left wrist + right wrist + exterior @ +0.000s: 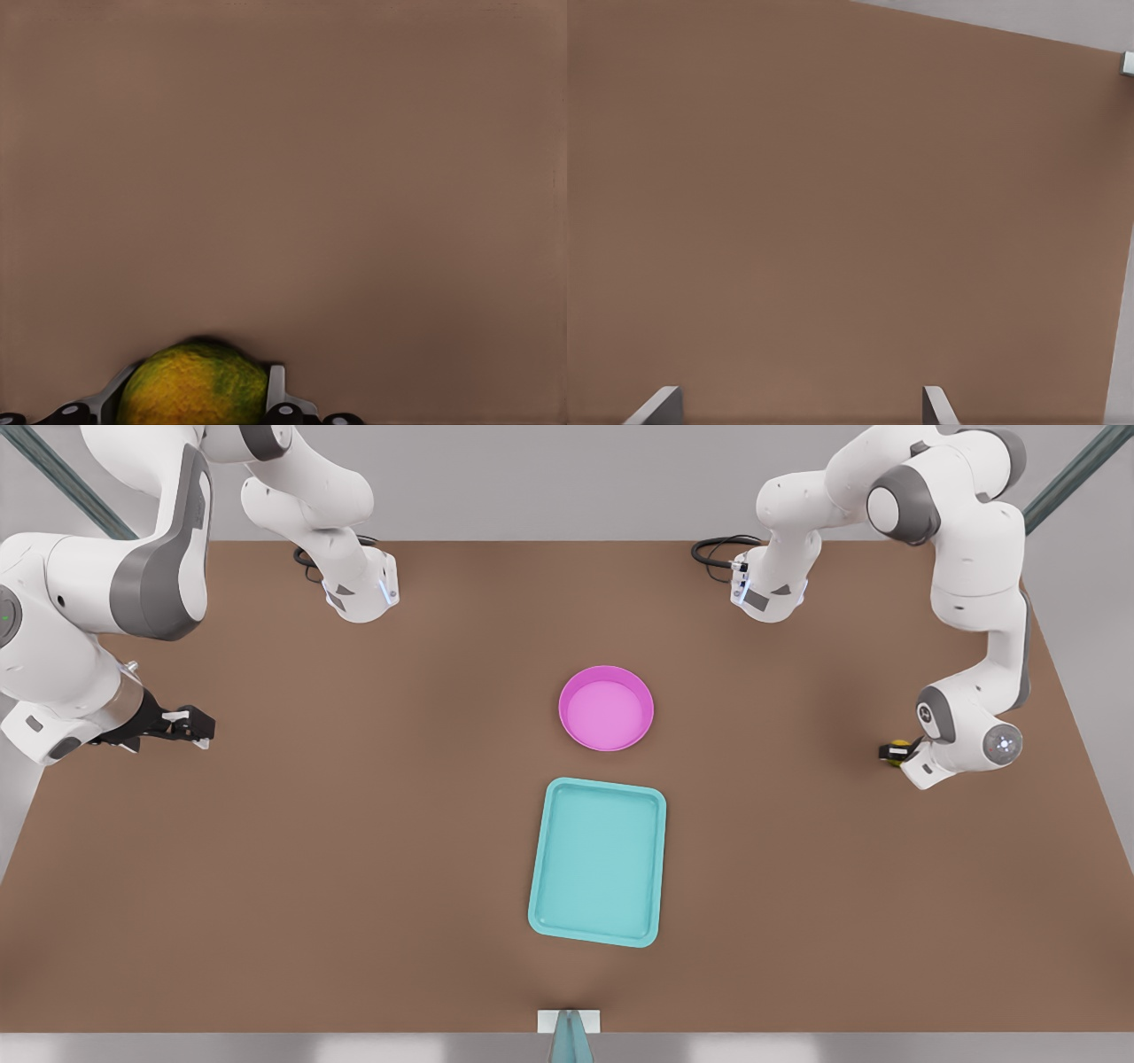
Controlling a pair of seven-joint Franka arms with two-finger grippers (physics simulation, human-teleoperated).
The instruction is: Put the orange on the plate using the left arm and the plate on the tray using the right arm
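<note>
Across the front view, a brown table [354, 850] under a grey wall carries the plate [606, 708] just beyond the tray [599, 861], apart; at the front view's right the left gripper [893, 752] grasps the orange [899, 745], while the right gripper [197, 728] waits at the left. From the left wrist view, the fingers [275, 388] clench the orange [193, 388]. From the right wrist view, the fingers [659, 404] stand spread over bare table [833, 221].

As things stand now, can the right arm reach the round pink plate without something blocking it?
Probably yes. The right gripper hovers with open fingers at the front view's left, and bare brown table lies between it and the round pink plate. The left gripper, far opposite, holds the small yellow-green orange.
</note>
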